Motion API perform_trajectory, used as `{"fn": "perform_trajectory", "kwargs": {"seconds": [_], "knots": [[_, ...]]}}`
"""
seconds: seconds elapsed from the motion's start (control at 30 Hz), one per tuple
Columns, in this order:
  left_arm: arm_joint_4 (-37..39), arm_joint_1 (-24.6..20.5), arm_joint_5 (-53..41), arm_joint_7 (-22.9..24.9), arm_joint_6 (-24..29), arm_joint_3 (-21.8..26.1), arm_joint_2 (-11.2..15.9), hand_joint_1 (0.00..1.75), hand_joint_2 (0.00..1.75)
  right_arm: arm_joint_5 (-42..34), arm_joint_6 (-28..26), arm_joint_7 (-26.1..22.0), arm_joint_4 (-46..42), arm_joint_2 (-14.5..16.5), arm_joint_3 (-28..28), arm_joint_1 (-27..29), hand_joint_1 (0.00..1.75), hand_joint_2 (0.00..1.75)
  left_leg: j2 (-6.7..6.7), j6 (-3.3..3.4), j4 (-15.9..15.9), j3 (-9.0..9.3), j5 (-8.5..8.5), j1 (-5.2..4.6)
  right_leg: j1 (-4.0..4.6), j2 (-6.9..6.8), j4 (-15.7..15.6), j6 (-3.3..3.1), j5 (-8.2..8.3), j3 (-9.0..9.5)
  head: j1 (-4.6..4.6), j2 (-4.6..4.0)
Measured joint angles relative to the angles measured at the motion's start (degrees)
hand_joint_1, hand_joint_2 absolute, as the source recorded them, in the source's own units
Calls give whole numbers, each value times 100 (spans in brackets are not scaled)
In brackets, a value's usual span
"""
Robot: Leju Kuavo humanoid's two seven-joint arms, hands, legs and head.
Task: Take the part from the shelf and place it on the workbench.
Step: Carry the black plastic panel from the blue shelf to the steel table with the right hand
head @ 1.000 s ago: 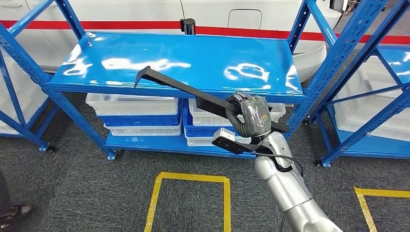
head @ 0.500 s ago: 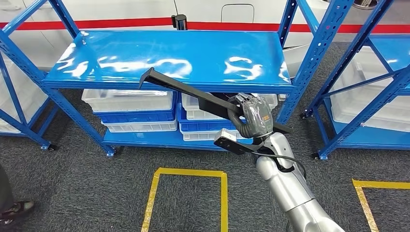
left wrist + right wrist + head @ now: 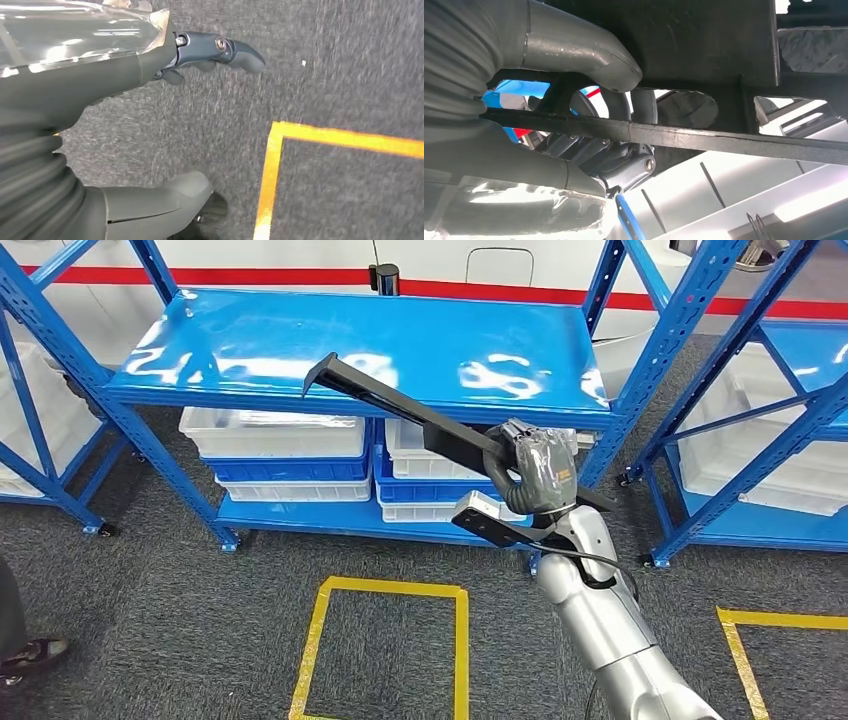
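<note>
My right hand [image 3: 530, 475] grips a long black part [image 3: 400, 410], a flat bar with a hooked far end. The bar slants up and to the left, its hooked tip in front of the blue shelf's top board [image 3: 380, 340]. In the right wrist view the thumb and dark fingers [image 3: 614, 150] wrap around the black part [image 3: 734, 142]. My left hand [image 3: 125, 60] hangs over grey carpet with its fingers [image 3: 220, 50] apart and nothing in them.
The blue shelf rack has white and blue bins [image 3: 280, 455] on its lower level. A second blue rack [image 3: 760, 390] stands to the right. Yellow floor tape [image 3: 385, 590] marks squares on the carpet. A person's shoe [image 3: 25, 655] is at the left edge.
The view has shifted slightly as the camera moved. My right hand still holds the black part, which now sits a little further right against the shelf.
</note>
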Motion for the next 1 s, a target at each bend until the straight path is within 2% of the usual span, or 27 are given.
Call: {"fn": "perform_trajectory", "kwargs": {"seconds": [0.03,0.07,0.1,0.13,0.17,0.2,0.23,0.27,0.3,0.37,0.4,0.43,0.53,0.57,0.6,0.63,0.7,0.73,0.77,0.83,0.9,0.93,1.0], "knots": [[1,2,-3,9,-2,-1,-3,0,175,9,-4,10,0,-10,-4,25,168,175,2,-8,5,-36,20,-3,-10,0,340,9,-142,-124,1,0],[1,4,-7,14,-4,-1,-7,0,175,19,-4,21,0,-19,-5,50,168,175,4,-15,16,-69,37,-4,-20,-1,513,41,-208,-161,2,0],[1,5,-8,19,-4,0,-8,0,175,30,-4,31,0,-26,-6,68,168,175,3,-23,37,-101,49,-3,-32,-3,435,93,-178,-70,2,0],[1,5,-9,21,-4,0,-9,0,175,37,-4,38,-3,-30,-9,75,168,175,4,-35,72,-132,53,2,-48,-6,125,155,-71,137,2,0],[1,4,-14,22,-4,1,-10,0,175,40,-4,43,-9,-32,-13,74,168,175,3,-54,125,-166,46,4,-69,-14,-322,205,44,398,3,0],[1,2,-20,22,-4,1,-9,0,175,44,-4,49,-17,-33,-18,71,168,175,2,-79,182,-205,35,-6,-69,-15,-693,228,144,620,4,-1],[1,2,-29,22,-4,0,-7,0,175,45,-7,53,-30,-33,-25,70,168,175,1,-105,239,-243,23,-18,-68,-12,-937,216,207,754,2,-1],[1,3,-38,22,-4,-1,-5,0,175,46,-11,57,-39,-34,-32,76,168,175,-2,-133,282,-276,21,-31,-60,-8,-1030,184,225,796,-3,-1],[1,7,-44,21,-4,-1,-4,0,175,49,-18,63,-46,-36,-41,85,168,175,-4,-159,301,-302,31,-39,-41,3,-1002,144,242,780,-7,0],[1,17,-50,20,-4,-1,-1,0,175,49,-37,68,-53,-43,-58,102,168,175,-11,-210,336,-344,27,-21,-70,7,-995,70,283,745,-14,-1],[1,20,-51,19,-3,-1,1,0,175,49,-47,70,-56,-45,-64,106,168,175,-18,-245,416,-384,-50,-8,-88,8,-997,30,308,731,-20,-1],[1,20,-52,18,-3,-1,3,0,175,48,-56,69,-60,-46,-66,107,168,175,-25,-281,599,-461,-198,7,-108,8,-1001,-7,332,712,-28,-1],[1,21,-57,15,-2,-2,3,0,175,48,-71,61,-63,-50,-72,124,168,175,-37,-373,1671,-884,-815,55,-96,6,-1000,-82,390,631,-43,-1],[1,23,-59,15,-2,-1,3,0,175,48,-74,58,-62,-52,-75,136,168,175,-37,-380,1908,-962,-902,64,-87,6,-999,-94,407,604,-43,-1],[1,24,-60,15,-2,-1,3,0,175,48,-75,56,-62,-54,-79,147,168,175,-37,-374,1924,-928,-877,68,-80,6,-998,-94,423,583,-43,-1],[1,24,-62,15,-2,-1,3,0,175,48,-79,54,-62,-55,-84,155,168,175,-39,-353,1713,-779,-758,68,-74,9,-998,-90,438,569,-43,0],[0,13,-66,15,-2,-1,8,0,175,48,-95,50,-69,-56,-98,157,168,175,-59,-268,909,-286,-464,52,-67,12,-1001,-73,465,558,-41,0],[-1,5,-70,15,-1,-1,13,0,175,47,-109,50,-77,-61,-106,149,168,175,-68,-220,575,-93,-369,30,-56,13,-1003,-55,481,552,-37,-1],[-1,-2,-73,14,1,-1,17,0,175,46,-125,49,-84,-65,-111,142,168,175,-75,-181,372,19,-327,3,-57,10,-1005,-31,498,541,-40,-1],[-1,-5,-83,13,3,-1,22,0,175,46,-154,47,-93,-72,-115,135,168,175,-70,-128,282,36,-292,-46,-55,6,-1028,37,541,525,-47,-1],[0,-6,-98,15,3,0,19,0,175,44,-173,44,-98,-89,-127,145,168,175,-48,-73,174,46,-192,-23,-39,0,-979,82,509,468,-45,0],[-1,-9,-105,17,3,1,16,0,175,42,-180,43,-102,-99,-139,147,168,175,-36,-38,116,45,-133,-11,-26,-2,-826,74,409,387,-38,0],[-1,-13,-117,20,-2,0,6,0,175,39,-194,43,-107,-121,-167,160,168,175,-18,2,64,4,-60,-14,-26,-3,-189,15,55,111,-22,0]]}}
